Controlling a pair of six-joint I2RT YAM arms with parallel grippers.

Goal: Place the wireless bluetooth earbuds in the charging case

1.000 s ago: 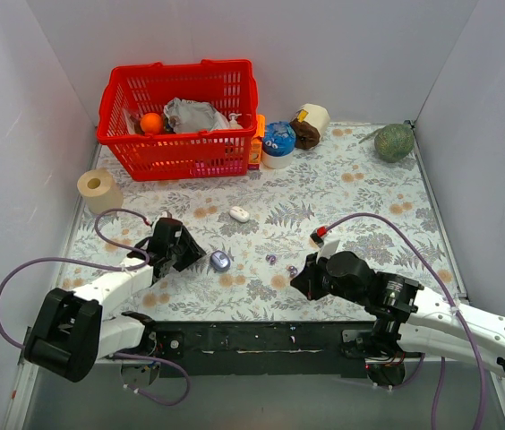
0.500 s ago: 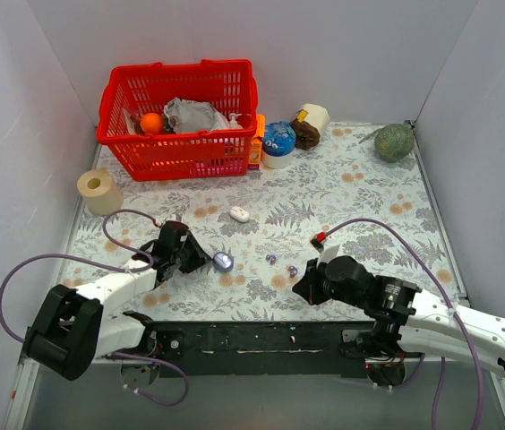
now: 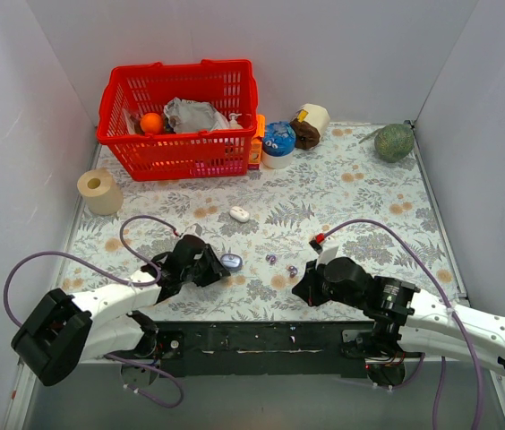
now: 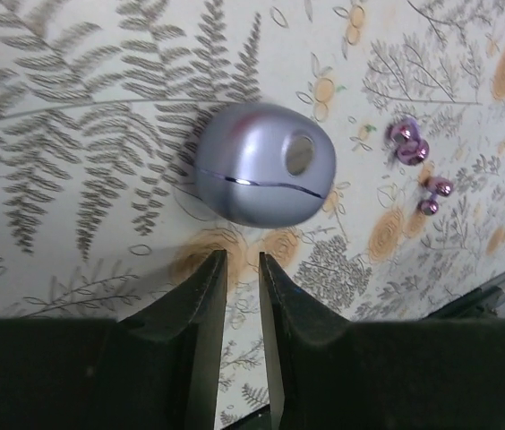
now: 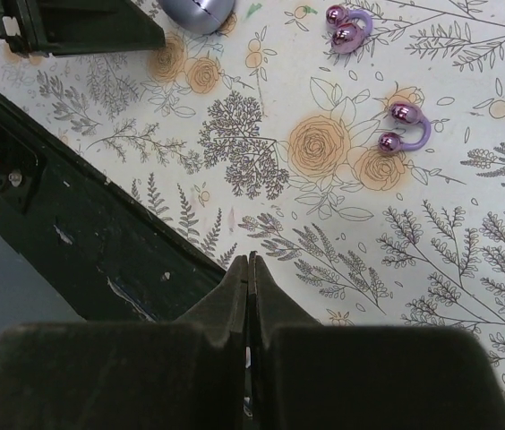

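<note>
I'm seeing left gripper (image 4: 240,262) narrowly parted, holding nothing, charging case (image 4: 266,163) lying just beyond, overhead hiding that gap, right gripper (image 5: 251,258) pressing shut.

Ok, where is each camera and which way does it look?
Top camera: high behind, looking down at the table; left arm and right arm show.
Left wrist camera: on the left arm, looking down past the left gripper at the charging case.
Right wrist camera: on the right arm, looking down past the shut right gripper at the table edge.
Shared: both wrist views catch earbuds and case.
</note>
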